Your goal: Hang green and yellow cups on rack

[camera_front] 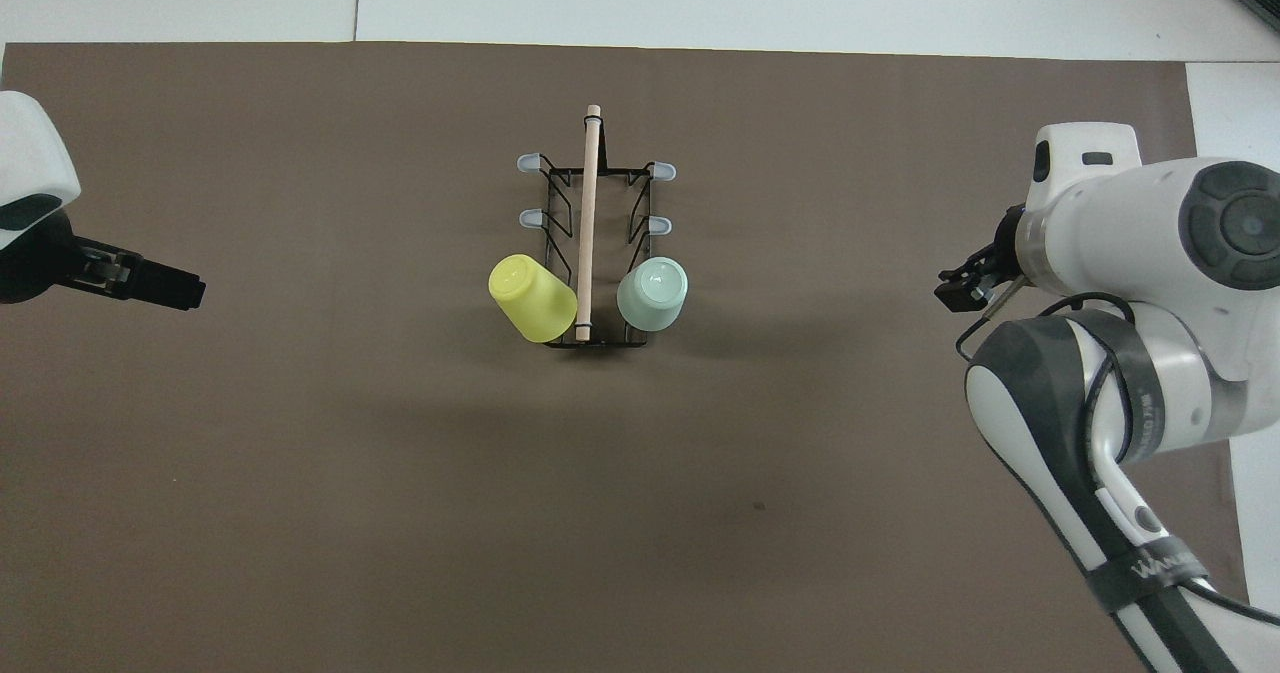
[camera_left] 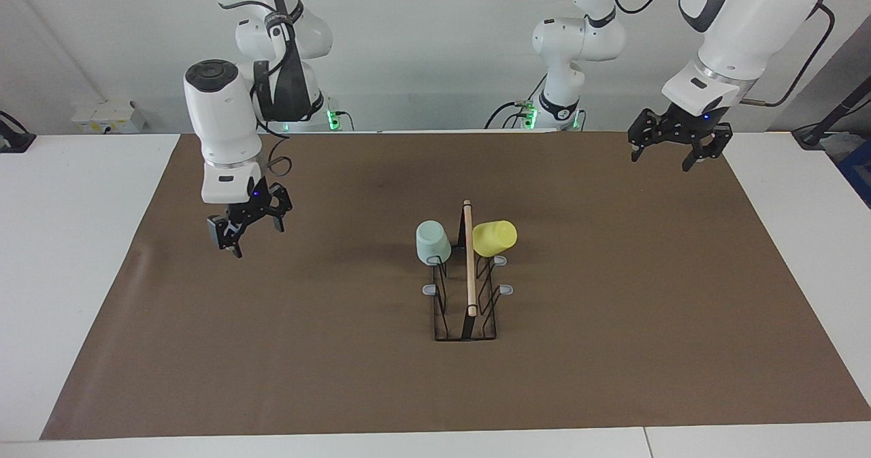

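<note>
Mint-green cup [camera_left: 433, 241], bright yellow cup [camera_left: 495, 237]; black wire rack [camera_left: 466, 308], light wood rod, grey prong tips; brown mat [camera_left: 612, 349].

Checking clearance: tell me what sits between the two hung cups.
Only the rack's wooden rod handle separates the mint green plastic cup from the yellow one, overhead view.

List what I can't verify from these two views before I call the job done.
- The prongs under the green cup and yellow cup: the cups cover them in both views.
- Left gripper: overhead, the frame edge cuts off its arm.
- Right gripper: overhead, its own arm hides most of it.
</note>
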Tool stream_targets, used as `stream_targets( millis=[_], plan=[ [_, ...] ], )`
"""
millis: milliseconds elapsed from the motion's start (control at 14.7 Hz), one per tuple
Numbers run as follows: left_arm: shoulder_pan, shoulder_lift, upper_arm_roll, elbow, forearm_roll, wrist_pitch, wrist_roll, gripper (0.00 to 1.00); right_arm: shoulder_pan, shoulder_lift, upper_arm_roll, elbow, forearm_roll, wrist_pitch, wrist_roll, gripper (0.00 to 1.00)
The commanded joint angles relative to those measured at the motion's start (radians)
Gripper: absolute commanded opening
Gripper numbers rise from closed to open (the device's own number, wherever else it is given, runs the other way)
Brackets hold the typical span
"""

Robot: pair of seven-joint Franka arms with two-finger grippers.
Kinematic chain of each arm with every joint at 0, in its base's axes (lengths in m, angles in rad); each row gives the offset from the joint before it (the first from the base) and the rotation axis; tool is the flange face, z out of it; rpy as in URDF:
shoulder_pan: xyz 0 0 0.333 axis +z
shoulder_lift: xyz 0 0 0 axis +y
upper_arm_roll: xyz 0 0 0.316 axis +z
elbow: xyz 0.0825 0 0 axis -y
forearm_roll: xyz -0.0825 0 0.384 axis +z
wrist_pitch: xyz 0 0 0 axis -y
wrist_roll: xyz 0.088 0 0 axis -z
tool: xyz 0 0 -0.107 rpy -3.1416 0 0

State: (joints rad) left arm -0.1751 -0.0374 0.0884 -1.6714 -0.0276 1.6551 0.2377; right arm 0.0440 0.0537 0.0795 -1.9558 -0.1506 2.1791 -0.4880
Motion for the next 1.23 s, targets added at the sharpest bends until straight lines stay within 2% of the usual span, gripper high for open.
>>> stream_targets(
  millis=[0,136,341,545,682,818,1023,1159],
  plan=[
    [0.008,-0.022,-0.004,-0.014,-0.002,-0.021,0.006,1.00,0.000,-0.012,0.003,0.096,-0.018,-0.172,0.208,1.00],
    [0.029,-0.024,-0.022,-0.014,0.001,-0.034,0.006,1.00,0.023,-0.015,-0.018,0.161,-0.017,-0.275,0.299,1.00],
    [0.139,-0.027,-0.139,-0.014,0.003,-0.043,0.005,1.00,0.126,-0.017,-0.186,0.260,0.009,-0.433,0.353,1.00],
    [0.160,-0.027,-0.162,-0.016,0.005,-0.044,0.003,1.00,0.062,-0.025,-0.190,0.345,0.111,-0.609,0.439,1.00],
    [0.152,-0.024,-0.154,-0.010,0.005,-0.054,0.005,1.00,0.063,-0.061,-0.198,0.333,0.111,-0.642,0.460,1.00],
    [0.143,-0.009,-0.153,0.056,0.050,-0.119,0.009,1.00,0.045,-0.101,-0.201,0.275,0.111,-0.685,0.462,1.00],
    [0.135,0.013,-0.153,0.123,0.063,-0.162,0.005,1.00,0.039,-0.104,-0.199,0.276,0.111,-0.685,0.451,1.00],
    [0.129,0.011,-0.151,0.131,0.063,-0.172,0.005,1.00,0.037,-0.104,-0.199,0.276,0.111,-0.682,0.451,1.00]
  ],
)
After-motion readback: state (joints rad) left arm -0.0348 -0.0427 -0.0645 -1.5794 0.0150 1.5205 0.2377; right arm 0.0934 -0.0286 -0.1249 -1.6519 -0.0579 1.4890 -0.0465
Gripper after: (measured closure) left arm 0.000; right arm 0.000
